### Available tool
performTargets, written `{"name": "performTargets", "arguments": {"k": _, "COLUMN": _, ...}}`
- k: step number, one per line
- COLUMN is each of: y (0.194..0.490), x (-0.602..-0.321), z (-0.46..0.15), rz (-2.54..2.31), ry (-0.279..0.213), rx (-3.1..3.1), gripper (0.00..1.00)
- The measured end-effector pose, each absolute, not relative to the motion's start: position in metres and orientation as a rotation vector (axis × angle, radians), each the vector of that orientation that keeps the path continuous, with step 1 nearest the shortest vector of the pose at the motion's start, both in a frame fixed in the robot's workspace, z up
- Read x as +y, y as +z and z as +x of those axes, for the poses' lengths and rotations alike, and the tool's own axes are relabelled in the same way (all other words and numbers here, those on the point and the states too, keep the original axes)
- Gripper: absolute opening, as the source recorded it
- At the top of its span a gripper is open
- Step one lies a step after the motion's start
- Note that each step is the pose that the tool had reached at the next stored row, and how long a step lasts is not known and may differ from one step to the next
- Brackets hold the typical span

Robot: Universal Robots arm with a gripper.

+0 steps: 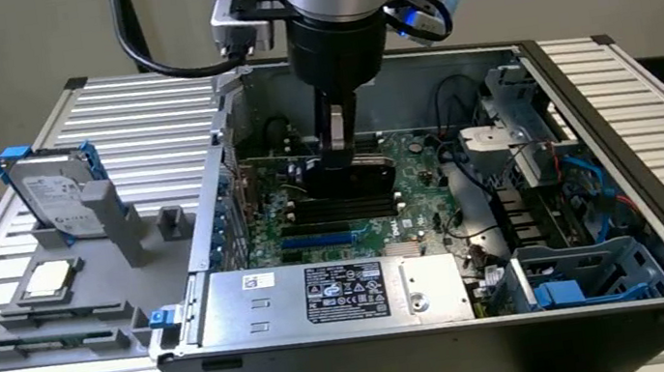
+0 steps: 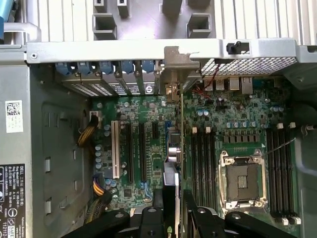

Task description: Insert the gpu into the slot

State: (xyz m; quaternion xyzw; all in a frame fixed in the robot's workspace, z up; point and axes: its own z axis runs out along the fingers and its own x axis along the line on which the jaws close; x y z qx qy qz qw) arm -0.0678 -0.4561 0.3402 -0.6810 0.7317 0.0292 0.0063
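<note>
- The end effector (image 1: 341,148) is clamped on the graphics card (image 2: 171,184), one finger on each flat side.
- The card stands on edge inside the open computer case (image 1: 610,308), above the green motherboard (image 2: 143,168).
- Its silver bracket (image 2: 173,62) sits at the case's rear wall.
- The blue slot (image 1: 317,241) lies lower than the card; they do not touch.

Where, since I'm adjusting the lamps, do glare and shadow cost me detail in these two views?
Exterior view: the power supply lid carries a pale sheen, while the motherboard sits dimmer down inside the case. Wrist view: the case's rear rail is washed bright, and the hand gripping the gpu is almost a black silhouette.
</note>
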Motion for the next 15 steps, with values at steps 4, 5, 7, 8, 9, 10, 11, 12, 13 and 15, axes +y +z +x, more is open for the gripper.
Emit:
{"name": "performTargets", "arguments": {"k": 4, "y": 0.333, "x": -0.457, "z": -0.069, "rz": -2.13, "ry": 0.09, "rx": 2.288, "gripper": 0.26}}
{"name": "performTargets", "arguments": {"k": 5, "y": 0.331, "x": -0.457, "z": -0.069, "rz": -2.13, "ry": 0.09, "rx": 2.288, "gripper": 0.26}}
{"name": "performTargets", "arguments": {"k": 7, "y": 0.328, "x": -0.457, "z": -0.069, "rz": -2.13, "ry": 0.089, "rx": 2.288, "gripper": 0.26}}
{"name": "performTargets", "arguments": {"k": 8, "y": 0.326, "x": -0.457, "z": -0.069, "rz": -2.13, "ry": 0.089, "rx": 2.288, "gripper": 0.26}}
{"name": "performTargets", "arguments": {"k": 9, "y": 0.324, "x": -0.457, "z": -0.069, "rz": -2.13, "ry": 0.089, "rx": 2.288, "gripper": 0.26}}
{"name": "performTargets", "arguments": {"k": 10, "y": 0.322, "x": -0.457, "z": -0.069, "rz": -2.13, "ry": 0.089, "rx": 2.288, "gripper": 0.26}}
{"name": "performTargets", "arguments": {"k": 11, "y": 0.32, "x": -0.457, "z": -0.069, "rz": -2.13, "ry": 0.089, "rx": 2.288, "gripper": 0.26}}
{"name": "performTargets", "arguments": {"k": 12, "y": 0.318, "x": -0.457, "z": -0.069, "rz": -2.13, "ry": 0.089, "rx": 2.288, "gripper": 0.26}}
{"name": "performTargets", "arguments": {"k": 13, "y": 0.317, "x": -0.457, "z": -0.069, "rz": -2.13, "ry": 0.089, "rx": 2.288, "gripper": 0.26}}
{"name": "performTargets", "arguments": {"k": 15, "y": 0.313, "x": -0.457, "z": -0.069, "rz": -2.13, "ry": 0.089, "rx": 2.288, "gripper": 0.26}}
